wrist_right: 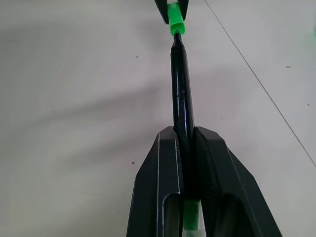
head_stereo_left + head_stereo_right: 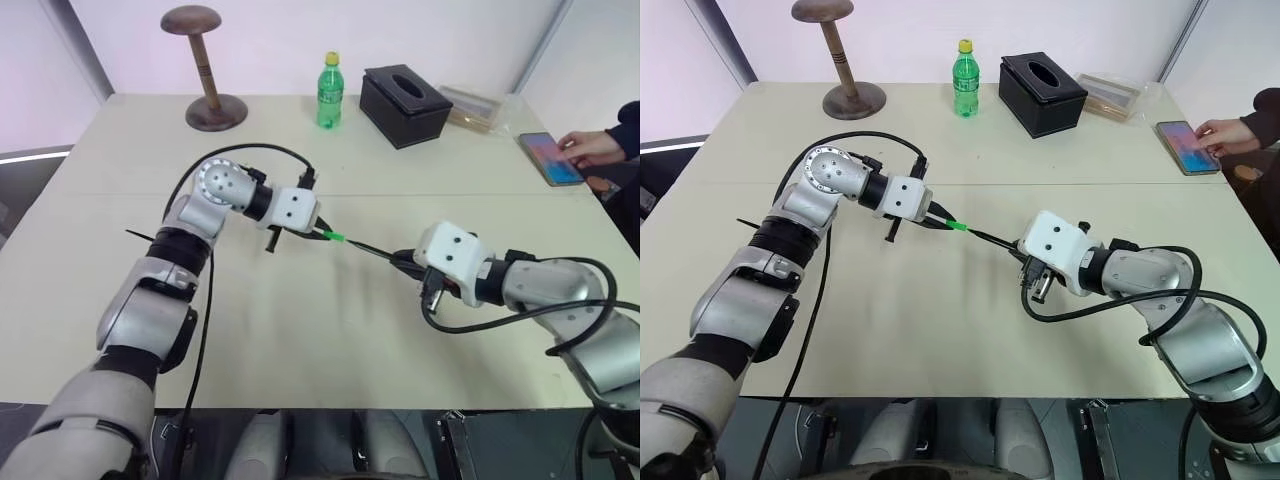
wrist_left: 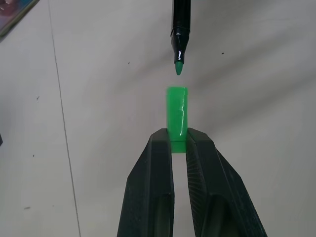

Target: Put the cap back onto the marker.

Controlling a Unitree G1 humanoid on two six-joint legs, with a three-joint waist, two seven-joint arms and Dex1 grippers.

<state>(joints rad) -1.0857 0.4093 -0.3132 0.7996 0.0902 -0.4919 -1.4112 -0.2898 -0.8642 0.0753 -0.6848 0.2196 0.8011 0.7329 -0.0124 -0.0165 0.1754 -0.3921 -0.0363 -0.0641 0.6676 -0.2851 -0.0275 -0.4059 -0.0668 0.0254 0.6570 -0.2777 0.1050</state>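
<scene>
Right fingers (image 1: 165, 163) clamp black marker (image 1: 180, 84), tip just short of green cap (image 3: 177, 116) at 10 o'clock, pinched by left fingers (image 3: 158, 168).

arms (image 2: 140, 310) silver-grey | wrist housings (image 2: 297, 208) white, boxy | cables (image 2: 255, 147) black | fingers (image 3: 153, 187) black

Bright, diffuse light, soft shadows across the table (image 2: 300, 340), glints on the marker (image 3: 180, 24)
</scene>
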